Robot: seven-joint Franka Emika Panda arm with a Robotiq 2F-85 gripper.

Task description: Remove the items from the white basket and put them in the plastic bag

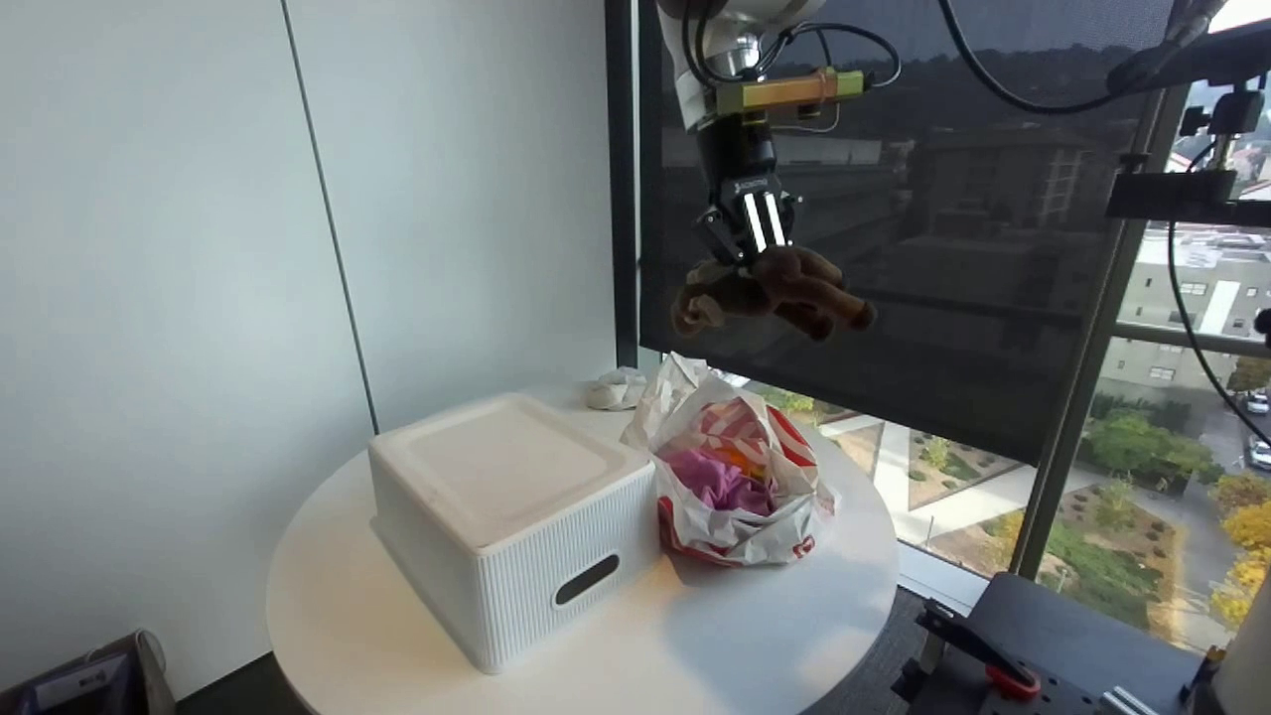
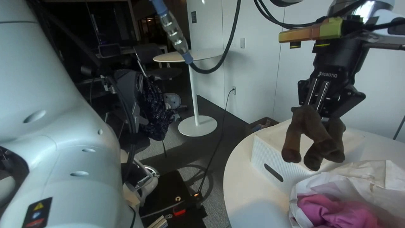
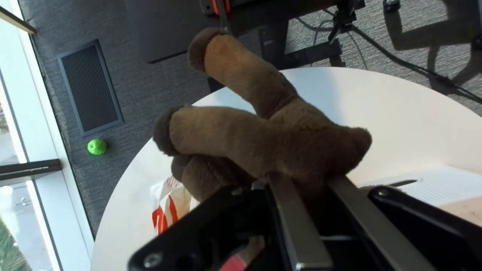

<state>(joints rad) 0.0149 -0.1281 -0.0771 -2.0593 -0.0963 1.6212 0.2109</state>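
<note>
In an exterior view, your arm hangs from above and the gripper points almost straight down, its jaws pinching a brown stuffed animal in the air. Below the jaws sits the open bag, pink cloth inside; down to their left, just beside it, is the upturned white basket, both on the round table. In an exterior view, your wrist leans and the animal's legs dangle under the jaws. In the wrist view, brown plush fills the gap between your fingers; the bag shows left of the jaws, the basket right.
</note>
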